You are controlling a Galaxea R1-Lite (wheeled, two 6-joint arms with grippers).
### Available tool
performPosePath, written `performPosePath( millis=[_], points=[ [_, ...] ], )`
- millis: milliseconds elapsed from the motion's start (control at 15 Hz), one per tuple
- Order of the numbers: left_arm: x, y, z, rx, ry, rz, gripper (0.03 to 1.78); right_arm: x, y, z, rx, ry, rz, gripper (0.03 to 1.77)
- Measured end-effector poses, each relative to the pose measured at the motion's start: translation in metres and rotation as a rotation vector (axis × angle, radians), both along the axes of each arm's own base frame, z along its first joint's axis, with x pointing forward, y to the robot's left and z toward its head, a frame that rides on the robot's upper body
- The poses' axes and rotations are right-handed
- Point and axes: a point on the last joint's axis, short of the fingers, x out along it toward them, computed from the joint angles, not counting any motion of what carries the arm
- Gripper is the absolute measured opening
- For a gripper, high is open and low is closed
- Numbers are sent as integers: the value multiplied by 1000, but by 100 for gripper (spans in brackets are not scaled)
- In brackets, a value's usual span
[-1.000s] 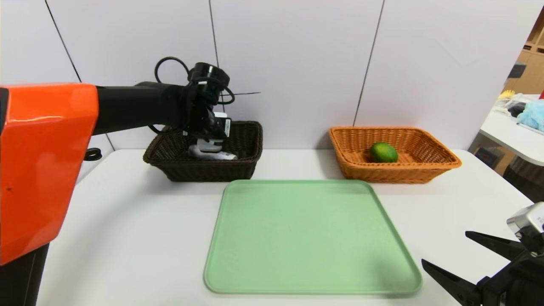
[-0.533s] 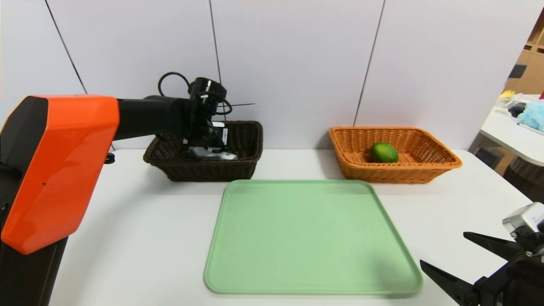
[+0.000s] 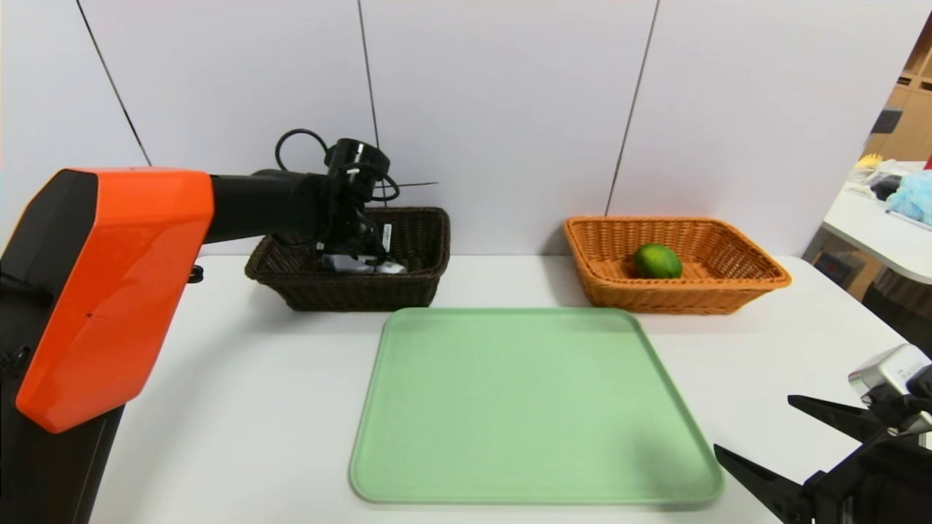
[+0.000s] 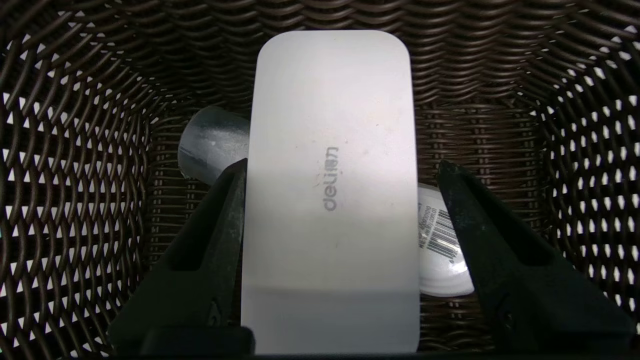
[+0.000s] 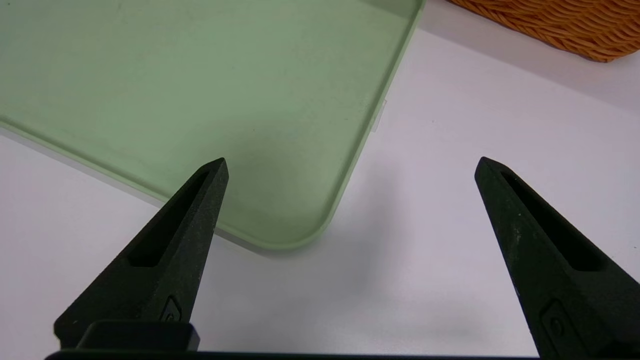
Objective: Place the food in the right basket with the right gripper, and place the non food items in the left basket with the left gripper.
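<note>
Lower now than a moment ago, the left gripper (image 4: 342, 167) reaches into the dark brown basket (image 3: 364, 291) at the worktop's (image 3: 240, 378) far left corner, its fingers spread to either side of the white case (image 4: 332, 150), which lies across the white bottle (image 4: 442, 245). Over in the orange basket (image 3: 677, 298), by the worktop's far right corner, sits the green fruit (image 3: 657, 261). Near the green tray's (image 3: 535, 407) near right corner, the right gripper (image 3: 751, 422) hangs with its fingers wide apart, holding nothing.

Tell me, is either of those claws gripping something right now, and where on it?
No, nothing is held: the left gripper is open around the white case, and the right gripper is open too.
</note>
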Motion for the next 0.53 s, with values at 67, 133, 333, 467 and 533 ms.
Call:
performPosePath(
  millis=[67, 133, 333, 467, 533],
  points=[
    [1, 0, 1, -6, -15, 0, 138, 0, 0, 0, -2, 1, 1, 170],
    [2, 0, 2, -11, -32, 1, 141, 0, 0, 0, -2, 2, 1, 170],
    [2, 2, 6, -15, -48, 9, 151, 1, 1, -1, -4, 6, 1, 170],
    [-2, 4, 13, -18, -55, 11, 155, 1, 1, -1, -6, 9, 1, 170],
    [-7, 5, 19, -20, -61, 10, 157, 1, 1, -2, -6, 9, 0, 170]
  ],
)
